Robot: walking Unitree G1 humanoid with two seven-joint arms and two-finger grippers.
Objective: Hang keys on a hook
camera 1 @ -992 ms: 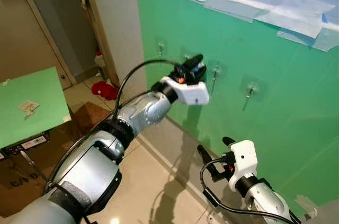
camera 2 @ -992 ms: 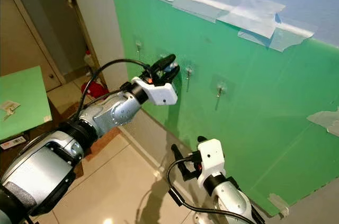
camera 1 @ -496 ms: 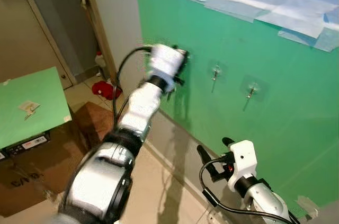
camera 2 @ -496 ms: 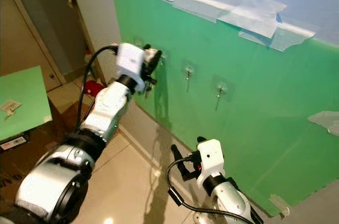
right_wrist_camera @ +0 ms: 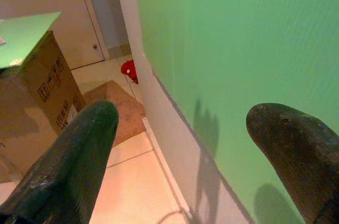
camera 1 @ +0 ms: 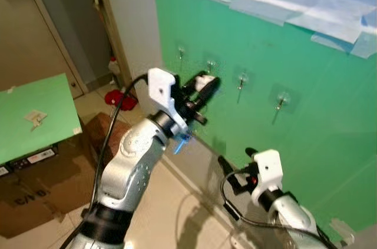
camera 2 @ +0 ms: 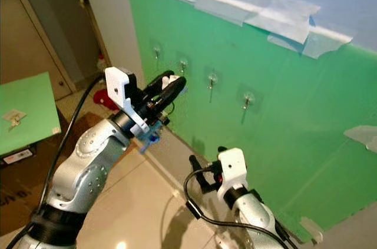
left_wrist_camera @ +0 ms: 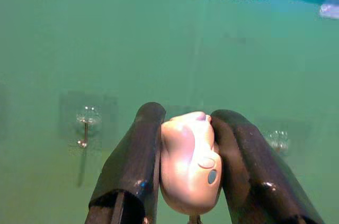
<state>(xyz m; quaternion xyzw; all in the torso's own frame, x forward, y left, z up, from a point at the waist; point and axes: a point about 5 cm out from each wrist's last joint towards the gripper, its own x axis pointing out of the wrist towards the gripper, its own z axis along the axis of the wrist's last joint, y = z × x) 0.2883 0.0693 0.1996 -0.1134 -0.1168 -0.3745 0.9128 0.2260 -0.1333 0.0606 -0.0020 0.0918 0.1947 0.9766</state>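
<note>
Left wrist view: pale key fob (left_wrist_camera: 189, 168) clamped between left hand (camera 1: 203, 87) fingers, wall hooks (left_wrist_camera: 86, 121) just beyond. Head views add: right hand (camera 2: 203, 169) low, fingers spread wide, holding nothing.

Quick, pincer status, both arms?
Left pincer: shut on the key fob, raised toward the hooks on the green board.
Right pincer: open, holding nothing, low by the wall.
</note>
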